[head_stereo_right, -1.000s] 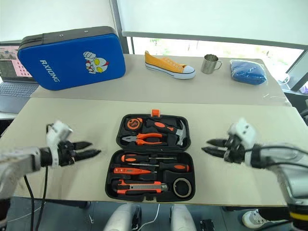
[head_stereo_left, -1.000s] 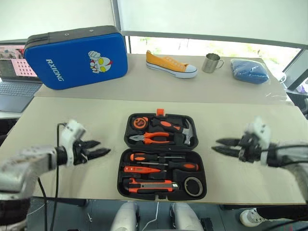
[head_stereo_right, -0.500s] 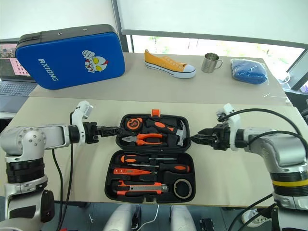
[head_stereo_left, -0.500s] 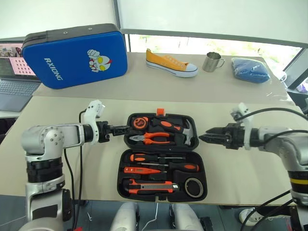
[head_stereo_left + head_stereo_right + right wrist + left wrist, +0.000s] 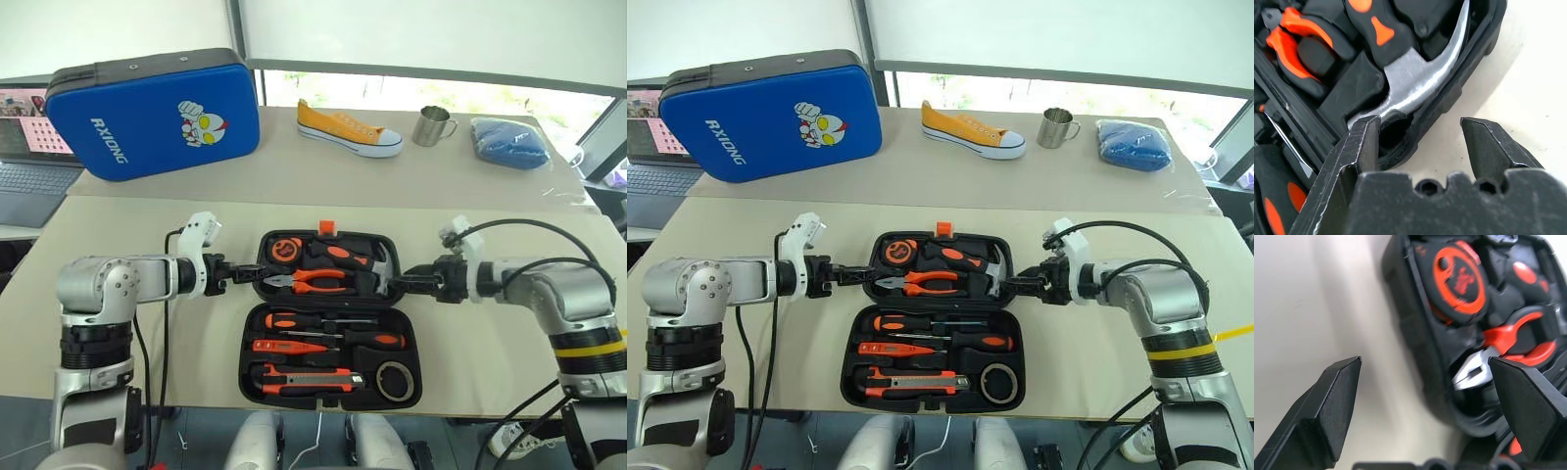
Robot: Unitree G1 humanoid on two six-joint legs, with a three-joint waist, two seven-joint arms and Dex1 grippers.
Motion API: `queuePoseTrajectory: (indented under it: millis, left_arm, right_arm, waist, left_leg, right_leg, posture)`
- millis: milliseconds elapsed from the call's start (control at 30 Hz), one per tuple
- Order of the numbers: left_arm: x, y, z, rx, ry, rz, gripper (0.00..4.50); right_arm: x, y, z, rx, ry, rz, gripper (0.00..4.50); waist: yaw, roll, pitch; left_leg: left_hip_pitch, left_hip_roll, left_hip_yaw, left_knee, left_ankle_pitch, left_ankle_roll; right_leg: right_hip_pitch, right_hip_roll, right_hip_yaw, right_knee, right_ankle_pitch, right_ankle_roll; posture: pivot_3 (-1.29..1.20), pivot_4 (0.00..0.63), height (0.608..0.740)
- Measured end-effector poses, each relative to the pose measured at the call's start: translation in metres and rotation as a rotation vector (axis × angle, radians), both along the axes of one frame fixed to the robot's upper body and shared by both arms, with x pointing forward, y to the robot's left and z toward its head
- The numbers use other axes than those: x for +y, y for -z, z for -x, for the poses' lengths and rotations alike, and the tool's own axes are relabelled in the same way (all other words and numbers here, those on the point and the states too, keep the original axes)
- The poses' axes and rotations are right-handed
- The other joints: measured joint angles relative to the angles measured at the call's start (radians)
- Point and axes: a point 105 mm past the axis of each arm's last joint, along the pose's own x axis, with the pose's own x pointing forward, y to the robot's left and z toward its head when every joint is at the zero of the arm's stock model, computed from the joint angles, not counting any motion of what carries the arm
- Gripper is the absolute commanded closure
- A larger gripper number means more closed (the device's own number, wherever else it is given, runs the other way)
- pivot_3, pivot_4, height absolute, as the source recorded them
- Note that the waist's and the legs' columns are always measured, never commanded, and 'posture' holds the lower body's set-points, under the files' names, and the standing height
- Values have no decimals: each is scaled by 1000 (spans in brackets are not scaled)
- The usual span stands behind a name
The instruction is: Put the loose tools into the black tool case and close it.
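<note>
2 grippers [image 5: 257, 274] [image 5: 397, 285] astride black tool case [image 5: 330, 377] rims

Both grippers [image 5: 257, 273] [image 5: 397, 286] spread, pointing inward

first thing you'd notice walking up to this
The open black tool case, packed with orange-handled tools, lies mid-table on the near side. The left gripper and right gripper, both open, straddle the rims of its far half. Behind stands a big blue cartoon case.
</note>
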Motion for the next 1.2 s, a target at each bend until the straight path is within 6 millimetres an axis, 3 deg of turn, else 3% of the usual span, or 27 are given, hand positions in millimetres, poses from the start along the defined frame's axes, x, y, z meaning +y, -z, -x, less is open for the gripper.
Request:
queuePoseTrajectory:
  millis: [100,133,233,333,433,567,1000,1200]
  left_arm:
    - [-1,0,0,-4,4,-1,988]
    - [-2,1,-1,-7,7,-5,1389]
    - [-7,5,-1,-9,37,-36,1401]
    - [-10,6,-1,-17,49,-43,2065]
    - [-11,4,-3,-29,51,-43,3132]
    - [-11,3,-1,-31,61,-41,4434]
    - [-9,-2,1,-81,52,0,4472]
    - [-13,-30,-11,-307,40,-11,4472]
  right_arm:
    - [0,0,-1,-2,0,-1,1361]
    - [0,0,-1,-4,2,1,1614]
    - [2,-1,-3,-10,-1,-5,2466]
    - [2,-2,-4,-16,-2,-2,3406]
    - [4,-2,-5,-17,-6,-8,4396]
    - [2,-3,-6,-23,2,-6,4500]
    - [3,-9,-9,-52,28,-43,4500]
    - [5,-29,-21,-188,112,-107,4500]
  waist:
    - [1,0,0]
    - [1,0,0]
    - [1,0,0]
    - [-1,0,0]
    - [-8,0,0]
    - [-4,0,0]
    - [-2,0,0]
    - [0,0,0]
  left_leg:
    - [0,0,0,0,0,0]
    - [0,0,0,0,0,0]
    - [0,0,0,0,0,0]
    - [2,0,0,0,0,0]
    - [3,1,0,0,0,0]
    - [5,0,0,0,1,-1]
    - [1,0,0,0,2,-3]
    - [-14,0,0,1,3,-5]
  right_leg:
    - [0,0,0,0,0,0]
    - [0,0,0,0,0,0]
    - [0,0,0,0,0,0]
    - [1,0,0,0,0,0]
    - [2,1,0,0,1,-1]
    - [4,0,0,0,1,-1]
    - [0,1,0,1,1,-1]
    - [-16,0,1,2,2,-1]
  posture:
    - [0,150,739]
    - [0,150,739]
    - [0,150,739]
    - [0,150,739]
    - [0,150,739]
    - [0,150,739]
    - [0,150,739]
    - [0,150,739]
